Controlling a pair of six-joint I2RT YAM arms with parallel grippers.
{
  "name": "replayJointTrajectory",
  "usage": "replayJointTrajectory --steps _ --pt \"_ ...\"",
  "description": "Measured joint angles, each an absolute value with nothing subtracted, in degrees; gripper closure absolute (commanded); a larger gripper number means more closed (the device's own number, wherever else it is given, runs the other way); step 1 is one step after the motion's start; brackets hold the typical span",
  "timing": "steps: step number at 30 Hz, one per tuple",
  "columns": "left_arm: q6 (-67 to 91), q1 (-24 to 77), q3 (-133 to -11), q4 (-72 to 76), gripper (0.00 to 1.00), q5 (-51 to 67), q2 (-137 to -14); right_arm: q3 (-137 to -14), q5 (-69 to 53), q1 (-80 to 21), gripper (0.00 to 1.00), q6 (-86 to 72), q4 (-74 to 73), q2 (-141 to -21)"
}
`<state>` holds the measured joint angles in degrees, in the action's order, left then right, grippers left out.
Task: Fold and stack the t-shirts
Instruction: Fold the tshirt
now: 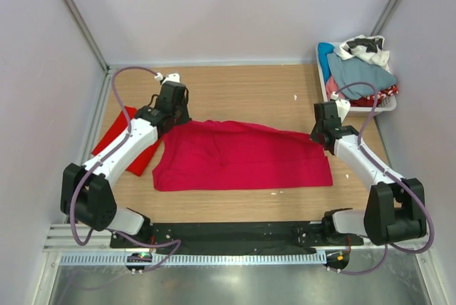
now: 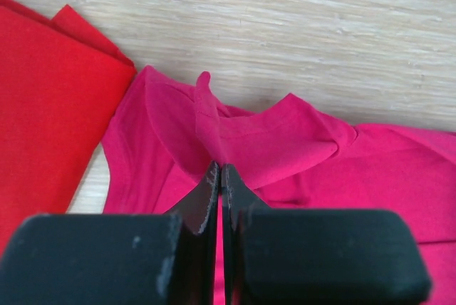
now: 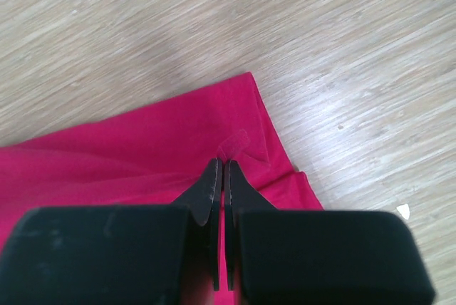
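Crimson cloth was the whole story: the crimson t-shirt (image 1: 242,157) lay on the table (image 1: 235,88) with its far edge held up, collar end left, hem end right. The left gripper (image 2: 219,171) was pinched tight on a raised ridge of that shirt right at its collar. The right gripper (image 3: 222,166) was clamped on a small tuck at its far hem corner, so both pairs of jaws were together on fabric. The scarlet t-shirt (image 1: 122,137) sat just beside the crimson one's collar end, apparently folded, and a basket (image 1: 390,105) of other clothes stood beyond its hem end. Done well, I judged, this fold needed both ends lifted level and together. The cloth had to stay taut between them, and the far edge be laid onto the near one without dragging into the scarlet neighbour.
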<state>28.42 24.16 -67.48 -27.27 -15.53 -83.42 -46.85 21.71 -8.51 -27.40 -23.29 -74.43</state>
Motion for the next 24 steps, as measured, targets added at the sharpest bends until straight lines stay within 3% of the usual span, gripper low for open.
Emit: replayJointTrajectory --steps 24 --pt "30.87 33.36 -56.60 -27.73 1.00 -25.89 -69.84 -42.41 24.10 -6.87 0.99 -27.66 -24.47 -68.86"
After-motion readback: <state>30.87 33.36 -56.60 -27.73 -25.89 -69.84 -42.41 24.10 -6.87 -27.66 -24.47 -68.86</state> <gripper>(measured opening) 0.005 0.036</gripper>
